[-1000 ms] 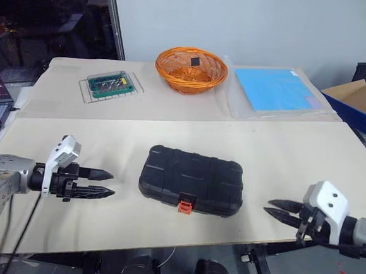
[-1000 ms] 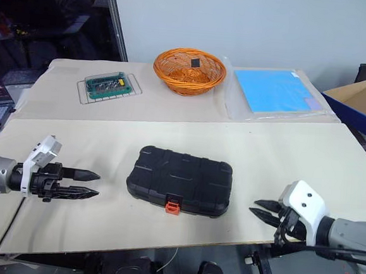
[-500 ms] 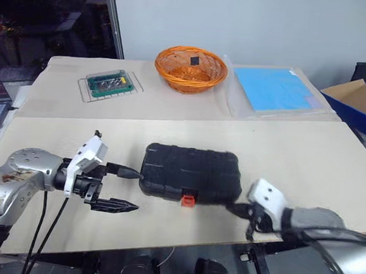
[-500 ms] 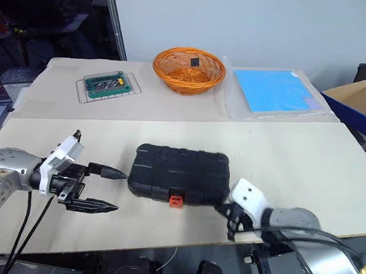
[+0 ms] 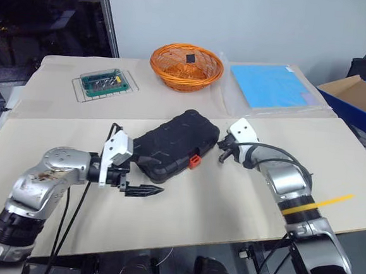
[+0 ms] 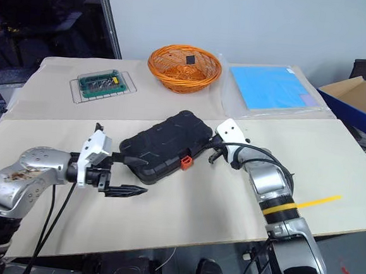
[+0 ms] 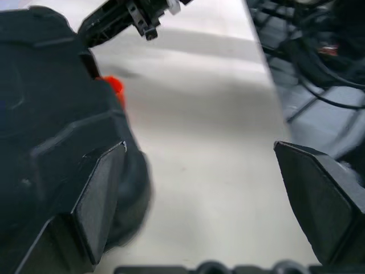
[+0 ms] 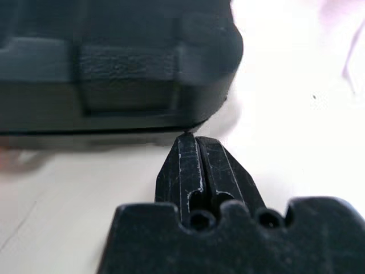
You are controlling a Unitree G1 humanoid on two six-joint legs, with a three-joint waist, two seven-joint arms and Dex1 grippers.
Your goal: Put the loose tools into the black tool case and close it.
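Case (image 5: 172, 147), closed, lies askew at the table's (image 5: 241, 199) middle, orange latch (image 5: 194, 161) facing the near edge. Head views: left gripper (image 5: 143, 176), fingers spread wide, is held above the table at the case's left end, one finger over the case and one in the air over the bare table in front; right gripper (image 5: 221, 154), fingers pressed together, meets the case's right end. Basket (image 5: 186, 66), green box (image 5: 103, 83) and blue sheet (image 5: 272, 87) stand along the far edge, well apart.

Left wrist view: case (image 7: 51, 137) beside one finger (image 7: 94, 200).

Right wrist view: shut fingertips (image 8: 194, 145) at the case's (image 8: 114, 63) lower rim.
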